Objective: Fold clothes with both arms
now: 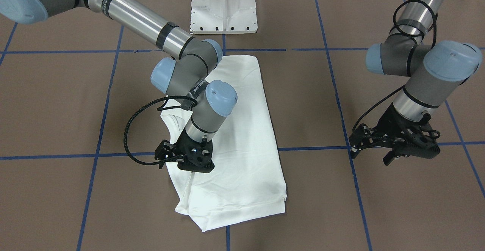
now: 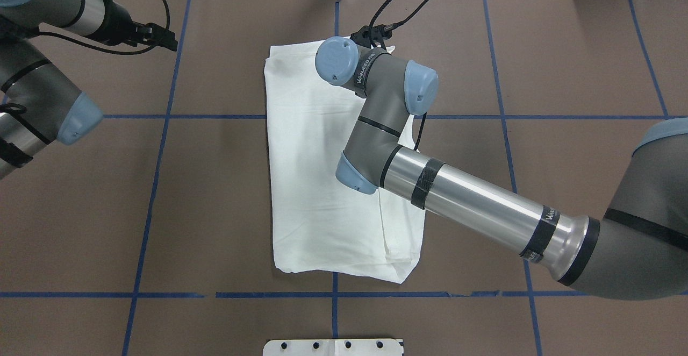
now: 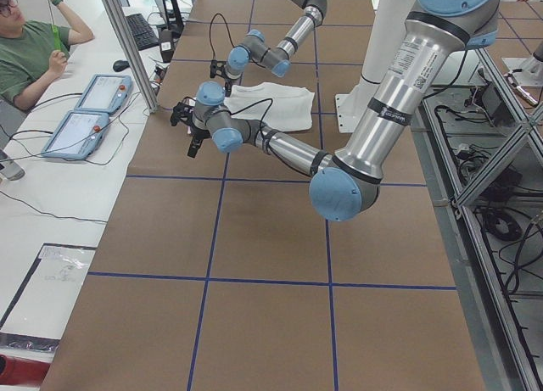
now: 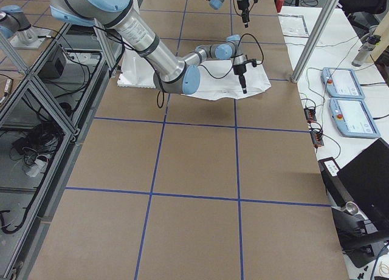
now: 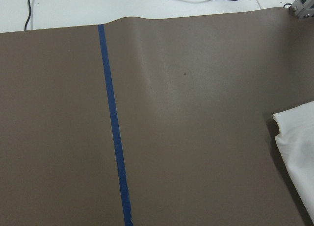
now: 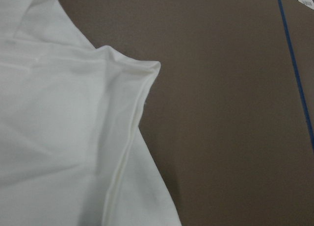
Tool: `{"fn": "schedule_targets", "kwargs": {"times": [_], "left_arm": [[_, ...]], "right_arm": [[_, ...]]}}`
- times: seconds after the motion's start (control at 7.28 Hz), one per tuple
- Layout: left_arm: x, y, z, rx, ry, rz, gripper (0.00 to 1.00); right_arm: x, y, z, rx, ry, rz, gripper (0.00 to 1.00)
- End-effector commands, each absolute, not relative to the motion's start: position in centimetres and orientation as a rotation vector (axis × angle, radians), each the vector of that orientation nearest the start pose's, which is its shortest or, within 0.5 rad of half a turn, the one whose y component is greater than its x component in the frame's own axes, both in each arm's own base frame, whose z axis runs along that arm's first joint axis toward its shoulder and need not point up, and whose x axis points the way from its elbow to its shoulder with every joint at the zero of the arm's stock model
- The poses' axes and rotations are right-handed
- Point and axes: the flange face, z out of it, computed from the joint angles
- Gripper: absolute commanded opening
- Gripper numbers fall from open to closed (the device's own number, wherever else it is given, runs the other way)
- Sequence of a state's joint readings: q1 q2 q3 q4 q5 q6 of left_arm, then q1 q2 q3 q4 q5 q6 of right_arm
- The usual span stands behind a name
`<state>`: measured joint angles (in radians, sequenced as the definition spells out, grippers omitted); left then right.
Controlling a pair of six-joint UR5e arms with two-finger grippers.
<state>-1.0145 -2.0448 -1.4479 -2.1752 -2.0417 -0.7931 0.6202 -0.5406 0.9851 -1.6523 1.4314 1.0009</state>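
Observation:
The white T-shirt [image 1: 242, 137] lies folded into a long rectangle in the middle of the brown table [image 2: 215, 194]; no text block shows. My right gripper [image 1: 176, 162] hangs low over the shirt's side edge near its far end, by the collar opening. It looks open, with no cloth between its fingers. The right wrist view shows a folded corner of the shirt [image 6: 64, 138]. My left gripper [image 1: 371, 156] hovers open and empty above bare table, well off to the shirt's side. A shirt corner [image 5: 297, 152] shows at the left wrist view's right edge.
Blue tape lines [image 2: 333, 294] divide the table into squares. The white pedestal base [image 1: 223, 8] stands at the robot's side of the table. An operator [image 3: 34, 52] sits beyond the far edge, beside two teach pendants [image 3: 85, 111].

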Motion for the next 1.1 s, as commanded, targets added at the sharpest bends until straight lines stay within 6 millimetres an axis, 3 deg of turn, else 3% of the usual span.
{"fn": "schedule_targets", "kwargs": {"times": [0.0,0.14,0.27,0.41,0.69,0.82,0.96], "left_arm": [[29.1,-63.4,37.5,0.459,0.923,0.01,1.0],[29.1,-63.4,37.5,0.459,0.923,0.01,1.0],[29.1,-63.4,37.5,0.459,0.923,0.01,1.0],[29.1,-63.4,37.5,0.461,0.923,0.01,1.0],[29.0,-63.4,37.5,0.461,0.923,0.009,1.0],[29.1,-63.4,37.5,0.459,0.923,0.01,1.0],[29.1,-63.4,37.5,0.459,0.923,0.01,1.0]], "right_arm": [[-57.9,-62.3,27.5,0.304,-0.127,-0.042,1.0],[-56.2,-61.9,30.3,0.305,-0.102,-0.081,1.0],[-54.9,-61.9,31.8,0.326,-0.074,-0.123,1.0],[-54.5,-62.1,31.9,0.33,-0.079,-0.131,1.0],[-54.3,-61.2,27.6,0.337,-0.209,-0.106,1.0],[-54.6,-59.9,25.2,0.31,-0.305,-0.041,1.0],[-56.2,-57.3,23.1,0.31,-0.382,0.045,1.0]]}}
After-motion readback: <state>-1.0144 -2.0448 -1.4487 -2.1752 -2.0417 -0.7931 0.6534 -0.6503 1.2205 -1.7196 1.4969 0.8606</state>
